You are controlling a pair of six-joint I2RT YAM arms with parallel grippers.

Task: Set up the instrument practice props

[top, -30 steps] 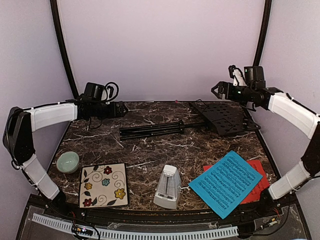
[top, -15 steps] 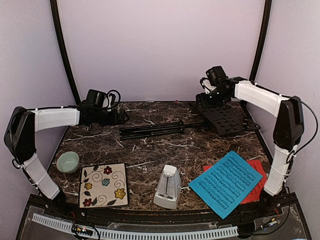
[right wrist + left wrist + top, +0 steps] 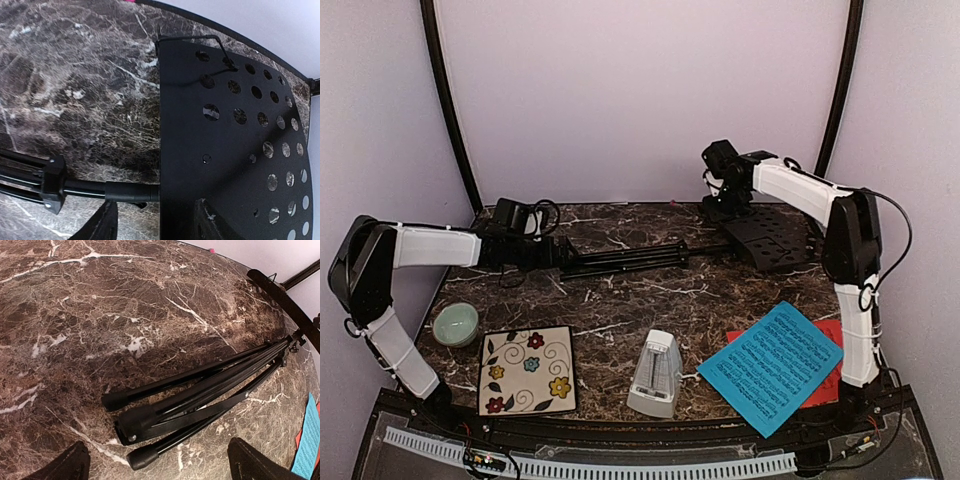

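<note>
Looking from the top view, we see a dark marble table carrying everything. The black music stand lies on its side across the rear half. Its tripod legs are folded into a bundle pointing left, and its perforated desk lies low at the rear right corner.

The left gripper sits at the left end of the folded legs. In the left wrist view the left gripper is spread wide, one finger at each bottom corner. The rubber-capped leg tips lie on the marble just ahead of the gap, with nothing gripped.

The right gripper is over the near-left edge of the desk, where the shaft meets it. In the right wrist view the right gripper is parted at a moderate width. One finger is over the shaft side and the other over the desk plate. The view is too tight for us to tell whether either finger touches the plate.

The blue sheet lies flat at front right, turned at an angle. It overlaps the red sheet, which shows only at its edges. The flower-patterned tile lies flat at front left. The white metronome stands upright at front centre, between the tile and the blue sheet. The pale green bowl sits at the left edge, just behind the tile.
</note>
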